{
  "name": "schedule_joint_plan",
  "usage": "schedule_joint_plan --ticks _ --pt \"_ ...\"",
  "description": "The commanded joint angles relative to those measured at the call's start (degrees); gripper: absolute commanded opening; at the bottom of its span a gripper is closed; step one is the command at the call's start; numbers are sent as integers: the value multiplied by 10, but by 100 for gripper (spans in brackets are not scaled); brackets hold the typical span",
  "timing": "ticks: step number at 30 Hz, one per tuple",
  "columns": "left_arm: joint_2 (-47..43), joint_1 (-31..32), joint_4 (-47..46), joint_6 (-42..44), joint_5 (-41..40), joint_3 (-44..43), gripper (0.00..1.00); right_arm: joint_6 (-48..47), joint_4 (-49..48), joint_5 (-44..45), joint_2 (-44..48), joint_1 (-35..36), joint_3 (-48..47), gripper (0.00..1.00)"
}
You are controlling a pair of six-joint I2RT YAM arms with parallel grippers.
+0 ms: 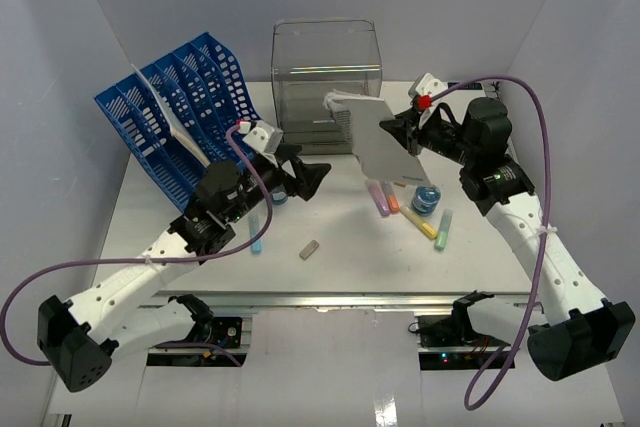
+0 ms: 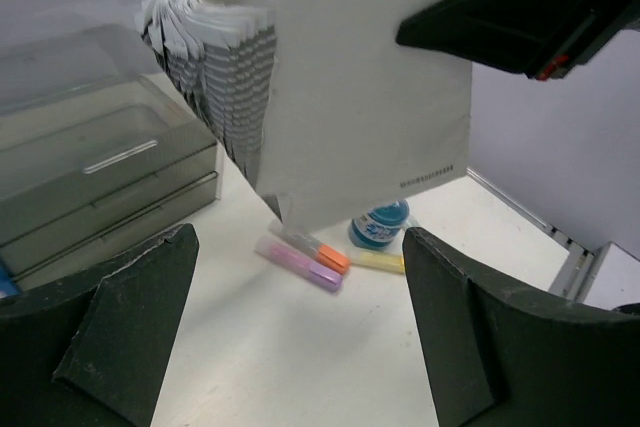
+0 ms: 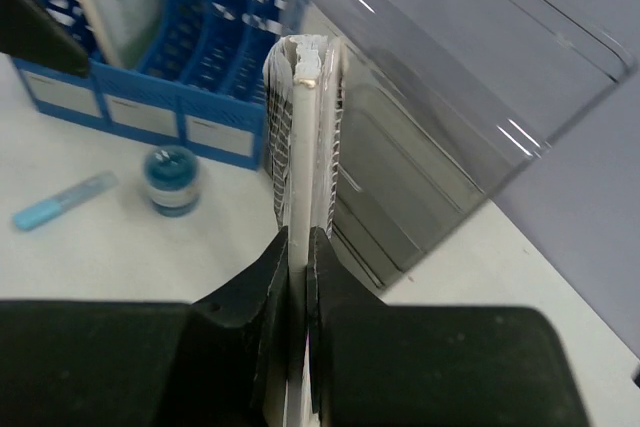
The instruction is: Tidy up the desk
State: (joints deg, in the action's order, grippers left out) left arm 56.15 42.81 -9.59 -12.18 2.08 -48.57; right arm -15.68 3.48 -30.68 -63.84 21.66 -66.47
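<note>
My right gripper [image 1: 402, 133] [image 3: 299, 247] is shut on the edge of a thin white booklet [image 1: 385, 143] [image 3: 300, 137]. It holds the booklet edge-up above the white desk [image 1: 350, 272], in front of the clear drawer box [image 1: 328, 72]. My left gripper [image 1: 312, 178] [image 2: 300, 292] is wide open with nothing between its fingers. It faces the booklet [image 2: 350, 97] from the left, a short way off. Under the booklet lie a purple highlighter [image 1: 378, 198] [image 2: 300, 261] and an orange highlighter [image 1: 392, 197] [image 2: 322, 253].
A blue slotted file rack [image 1: 180, 112] [image 3: 150, 47] holding papers stands at the back left. A yellow highlighter [image 1: 418, 222], a green highlighter [image 1: 443, 230], a blue highlighter [image 1: 256, 233], a small brown block [image 1: 309, 249] and two small blue jars [image 1: 425, 199] [image 1: 278, 197] lie on the desk.
</note>
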Motion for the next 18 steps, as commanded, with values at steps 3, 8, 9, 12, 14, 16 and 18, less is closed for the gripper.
schedule_joint_plan --ticks 3,8,9,12,14,16,18 --pt "-105 -3 81 18 -85 -41 95 47 -18 -43 -61 111 -113 8" --pt "-170 -3 83 -44 -110 -49 98 52 -27 -41 -150 171 -208 8" --pt "-177 -3 85 -60 -111 -54 98 54 -28 -41 -178 180 -231 8" --pt "-194 -3 95 -88 -118 -77 98 58 -26 -38 -259 211 -331 8" --pt "-200 -3 102 -97 -118 -85 98 63 -27 -35 -306 224 -368 8" --pt "-207 -3 115 -104 -120 -98 98 82 -32 -34 -375 230 -452 8" --pt "-216 -3 124 -106 -126 -105 98 103 -45 -32 -438 234 -534 8"
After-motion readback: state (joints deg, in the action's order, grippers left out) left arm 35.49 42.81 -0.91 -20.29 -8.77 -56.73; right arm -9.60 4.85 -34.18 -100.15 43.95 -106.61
